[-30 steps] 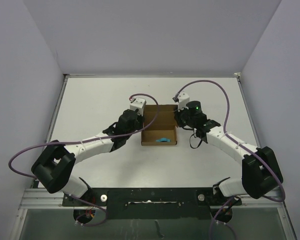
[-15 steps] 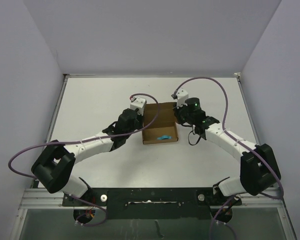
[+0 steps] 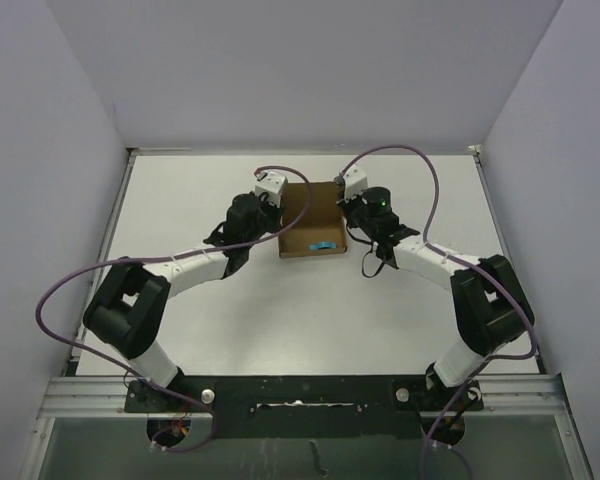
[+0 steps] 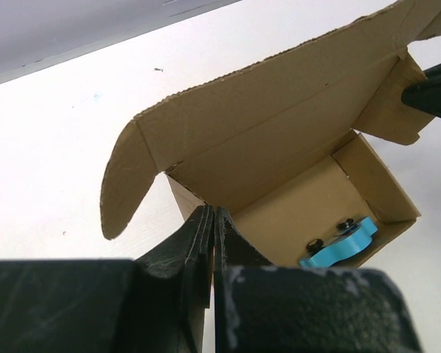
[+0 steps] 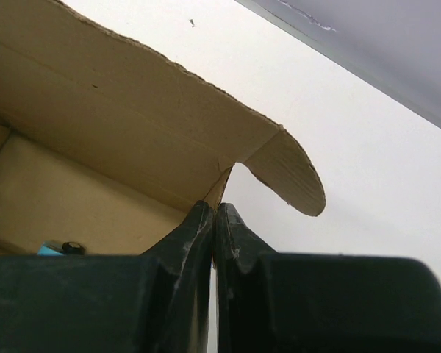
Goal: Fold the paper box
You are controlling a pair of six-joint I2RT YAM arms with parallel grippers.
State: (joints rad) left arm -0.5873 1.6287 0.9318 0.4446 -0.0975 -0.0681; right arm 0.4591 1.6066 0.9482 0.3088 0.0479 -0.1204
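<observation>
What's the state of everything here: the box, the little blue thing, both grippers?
paper box: open, lid raised, side flaps untucked
blue object: lying inside the box
left gripper: shut on one side wall
right gripper: shut on the opposite side wall

The table [image 3: 310, 320] is white and matte. The paper box [image 3: 310, 228] is brown cardboard, open at the top, its lid flap raised on the far side. Whether its base lies flat on the surface cannot be told. Beyond the box the white surface runs to a pale back wall [image 3: 300, 70] and carries a tiny dark speck [image 4: 158, 70]. On the box's near side the surface reaches a metal rail [image 3: 300, 395].
</observation>
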